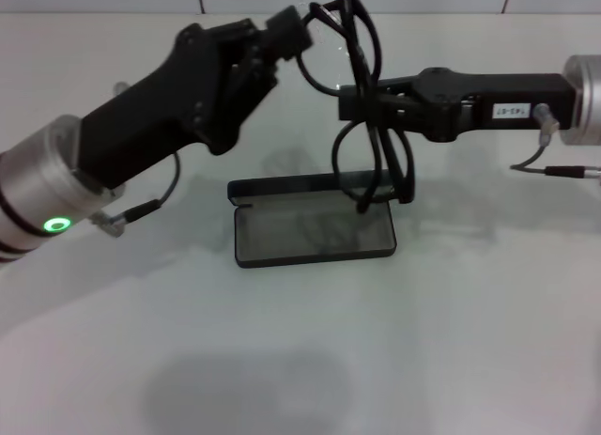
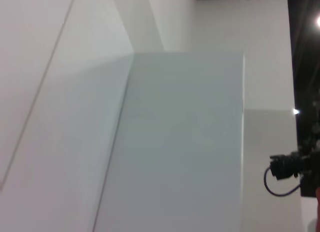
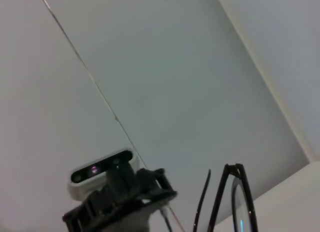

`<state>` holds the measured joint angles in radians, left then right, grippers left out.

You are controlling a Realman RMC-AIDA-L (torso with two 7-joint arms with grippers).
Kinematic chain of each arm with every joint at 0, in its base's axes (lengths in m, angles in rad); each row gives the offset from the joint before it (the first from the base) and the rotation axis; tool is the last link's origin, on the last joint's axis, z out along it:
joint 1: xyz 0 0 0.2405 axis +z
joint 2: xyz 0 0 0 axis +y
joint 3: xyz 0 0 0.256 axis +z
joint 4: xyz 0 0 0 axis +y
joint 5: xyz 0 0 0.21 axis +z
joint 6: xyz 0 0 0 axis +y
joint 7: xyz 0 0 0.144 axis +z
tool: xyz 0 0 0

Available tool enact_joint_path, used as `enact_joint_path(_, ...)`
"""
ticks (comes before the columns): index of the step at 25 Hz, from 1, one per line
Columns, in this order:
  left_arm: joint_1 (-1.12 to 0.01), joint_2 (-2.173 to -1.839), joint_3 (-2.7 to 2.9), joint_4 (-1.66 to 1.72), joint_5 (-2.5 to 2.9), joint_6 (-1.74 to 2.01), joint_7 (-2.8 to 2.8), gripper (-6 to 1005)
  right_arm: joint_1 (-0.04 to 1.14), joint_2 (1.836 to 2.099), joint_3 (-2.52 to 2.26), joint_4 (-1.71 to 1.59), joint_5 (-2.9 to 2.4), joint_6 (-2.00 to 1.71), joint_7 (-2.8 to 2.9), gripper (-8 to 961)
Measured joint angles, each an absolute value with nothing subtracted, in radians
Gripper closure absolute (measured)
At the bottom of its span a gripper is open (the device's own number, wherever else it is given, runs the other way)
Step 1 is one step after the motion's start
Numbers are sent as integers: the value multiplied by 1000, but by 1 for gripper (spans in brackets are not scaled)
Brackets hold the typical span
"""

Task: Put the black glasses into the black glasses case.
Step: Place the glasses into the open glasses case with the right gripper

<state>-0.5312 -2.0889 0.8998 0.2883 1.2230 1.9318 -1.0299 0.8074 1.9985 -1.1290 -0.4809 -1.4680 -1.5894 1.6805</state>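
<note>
White table, both arms raised

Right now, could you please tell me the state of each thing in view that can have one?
black glasses: lifted off the table, hanging upright above the case, held mid-frame.
black glasses case: open, lying flat, nothing inside.
right gripper: shut on the glasses.
left gripper: raised at the glasses' top end.
</note>
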Motion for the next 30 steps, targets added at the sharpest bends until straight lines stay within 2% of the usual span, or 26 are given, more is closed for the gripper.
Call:
enact_joint_path(7, -443, -2052, 896, 291, 1215, 1953, -1050, 975, 802, 1975, -1138, -643, -1610, -1602, 1582, 836)
enact_joint_path(9, -411, -2041, 892, 291, 1215, 1952, -1052, 974, 821, 1980, -1141, -719, -1713, -1621, 1578, 835)
enact_joint_path(14, -347, -2032, 852, 284, 1217, 1931, -1047, 973, 916, 2020, -1168, -798, -1971, -1607, 1580, 834)
enact_joint_path(18, -326, -2037, 844, 283, 1223, 1899, -1047, 972, 1004, 2024, -1386, -763, -2011, -1481, 1589, 834)
enact_joint_path(30, -326, -2041, 844, 279, 1224, 1859, -1073, 972, 1058, 2028, -1651, -761, -2048, -1220, 1648, 832)
